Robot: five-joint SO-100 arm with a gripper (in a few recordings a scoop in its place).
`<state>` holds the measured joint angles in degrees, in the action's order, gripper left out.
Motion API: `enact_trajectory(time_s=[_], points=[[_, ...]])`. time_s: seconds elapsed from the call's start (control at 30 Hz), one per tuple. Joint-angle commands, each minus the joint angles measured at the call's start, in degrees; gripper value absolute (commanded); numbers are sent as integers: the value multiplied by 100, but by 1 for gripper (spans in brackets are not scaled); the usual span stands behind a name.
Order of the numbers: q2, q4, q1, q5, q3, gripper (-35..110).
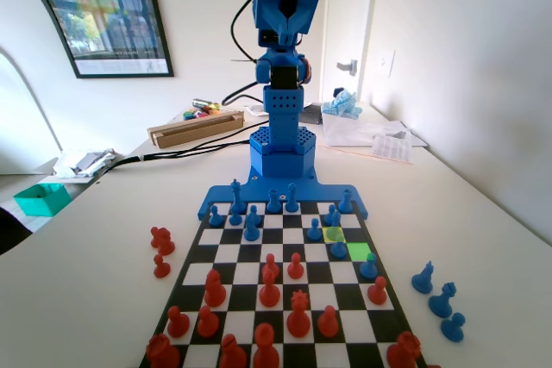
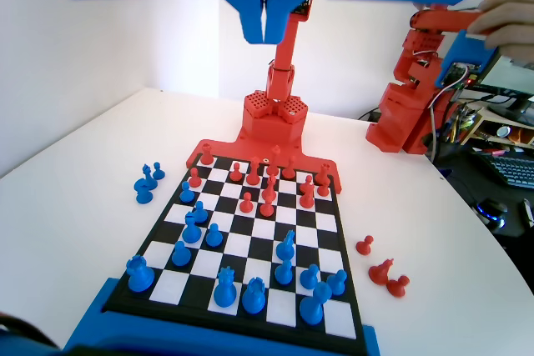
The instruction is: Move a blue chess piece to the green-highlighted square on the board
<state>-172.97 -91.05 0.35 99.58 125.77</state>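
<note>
From my station, the claw point(image 2: 264, 35) hangs high above the black-and-white chequered board with a blue plastic edge point(image 1: 259, 252), jaws pressed together on nothing. I take what looks like a taller blue plastic bishop point(image 1: 333, 216) at the yellowish lime-tinted square point(image 1: 335, 234) to be my piece, though its exact square is hard to tell. The bright green-highlighted square point(image 1: 359, 252) lies diagonally nearer the fixed camera, at the board's right edge there. The piece looks light, rigid and smooth, easy to tip, so I would pinch it low under the head, squarely, minding a blue pawn point(image 1: 339, 249) just beside the target.
</note>
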Motion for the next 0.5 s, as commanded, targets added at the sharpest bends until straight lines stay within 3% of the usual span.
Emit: enact_trajectory(time_s=[0.0, 0.47], points=[[387, 26, 0, -149, -264, 1], [4017, 114, -659, -3384, -2162, 1]])
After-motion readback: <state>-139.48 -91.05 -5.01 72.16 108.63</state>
